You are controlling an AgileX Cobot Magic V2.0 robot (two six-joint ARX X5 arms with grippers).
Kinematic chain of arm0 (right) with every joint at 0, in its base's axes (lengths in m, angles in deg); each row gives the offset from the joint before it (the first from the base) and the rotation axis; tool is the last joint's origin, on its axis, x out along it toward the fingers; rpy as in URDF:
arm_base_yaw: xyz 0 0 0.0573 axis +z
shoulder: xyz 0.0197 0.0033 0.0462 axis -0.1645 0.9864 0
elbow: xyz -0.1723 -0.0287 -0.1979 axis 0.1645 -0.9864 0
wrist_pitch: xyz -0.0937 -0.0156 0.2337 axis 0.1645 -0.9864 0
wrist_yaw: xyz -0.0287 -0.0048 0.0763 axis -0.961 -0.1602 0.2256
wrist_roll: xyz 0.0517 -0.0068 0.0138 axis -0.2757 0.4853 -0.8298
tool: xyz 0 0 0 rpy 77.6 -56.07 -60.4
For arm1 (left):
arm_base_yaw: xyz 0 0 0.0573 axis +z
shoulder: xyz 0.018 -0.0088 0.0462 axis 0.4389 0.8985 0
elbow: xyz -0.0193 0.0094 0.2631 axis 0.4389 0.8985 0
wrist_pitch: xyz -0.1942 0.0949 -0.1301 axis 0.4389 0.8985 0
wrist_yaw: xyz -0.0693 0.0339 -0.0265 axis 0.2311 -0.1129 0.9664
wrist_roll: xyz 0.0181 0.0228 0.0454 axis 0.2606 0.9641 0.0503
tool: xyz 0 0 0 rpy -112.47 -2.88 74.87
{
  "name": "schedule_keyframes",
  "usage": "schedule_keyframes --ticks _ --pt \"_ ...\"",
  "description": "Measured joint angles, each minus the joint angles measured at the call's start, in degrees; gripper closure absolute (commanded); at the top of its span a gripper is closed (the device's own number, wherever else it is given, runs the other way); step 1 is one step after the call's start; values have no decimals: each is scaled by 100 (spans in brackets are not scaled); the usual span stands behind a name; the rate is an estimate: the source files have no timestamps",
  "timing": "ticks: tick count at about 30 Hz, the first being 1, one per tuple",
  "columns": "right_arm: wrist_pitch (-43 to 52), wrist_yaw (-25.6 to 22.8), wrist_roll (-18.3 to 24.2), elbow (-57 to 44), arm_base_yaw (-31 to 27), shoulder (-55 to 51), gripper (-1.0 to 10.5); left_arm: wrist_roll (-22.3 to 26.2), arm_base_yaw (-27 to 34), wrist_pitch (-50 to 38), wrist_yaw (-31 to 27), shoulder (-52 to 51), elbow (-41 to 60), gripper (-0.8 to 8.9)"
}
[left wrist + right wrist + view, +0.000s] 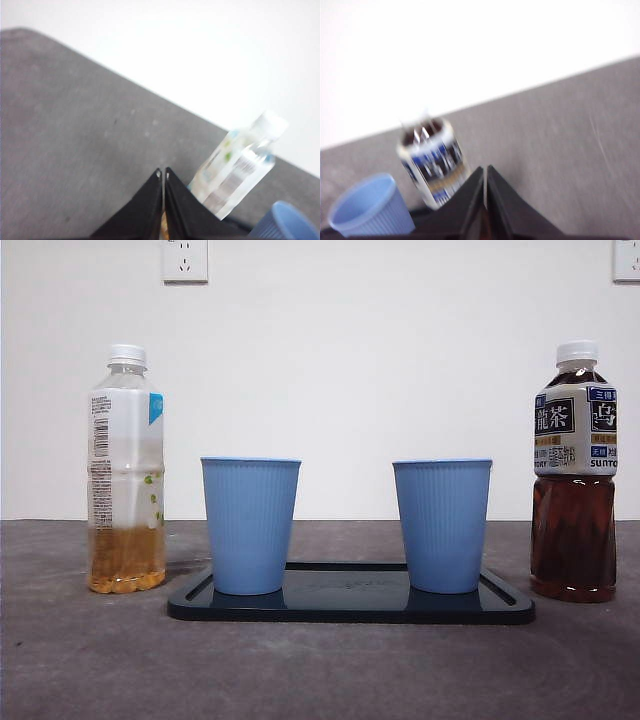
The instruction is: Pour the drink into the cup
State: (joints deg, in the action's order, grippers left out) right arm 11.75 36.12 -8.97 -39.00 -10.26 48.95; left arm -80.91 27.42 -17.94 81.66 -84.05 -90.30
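Two blue ribbed cups (pixel 250 524) (pixel 442 524) stand upright on a dark tray (pixel 350 606). A clear bottle with yellow drink (pixel 126 470) stands to the left of the tray, white cap on. A dark tea bottle (pixel 574 472) stands to the right, white cap on. No arm shows in the front view. My left gripper (pixel 163 173) is shut and empty, above the table with the clear bottle (pixel 239 165) and a cup rim (pixel 285 224) beyond it. My right gripper (pixel 485 170) is shut and empty, with the tea bottle (pixel 433 159) and a cup (pixel 370 206) beyond it.
The grey table (pixel 320 670) runs back to a white wall with two sockets (pixel 185 260) high up. Both wrist views are blurred.
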Motion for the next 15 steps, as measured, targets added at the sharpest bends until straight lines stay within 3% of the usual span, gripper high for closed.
schedule_keyframes --ticks 7,15 --pt "-330 120 9 879 0 289 940 319 0 857 120 608 -1165 804" --pt "-1628 1147 446 2013 0 1377 940 1246 0 2015 776 1661 -2107 804"
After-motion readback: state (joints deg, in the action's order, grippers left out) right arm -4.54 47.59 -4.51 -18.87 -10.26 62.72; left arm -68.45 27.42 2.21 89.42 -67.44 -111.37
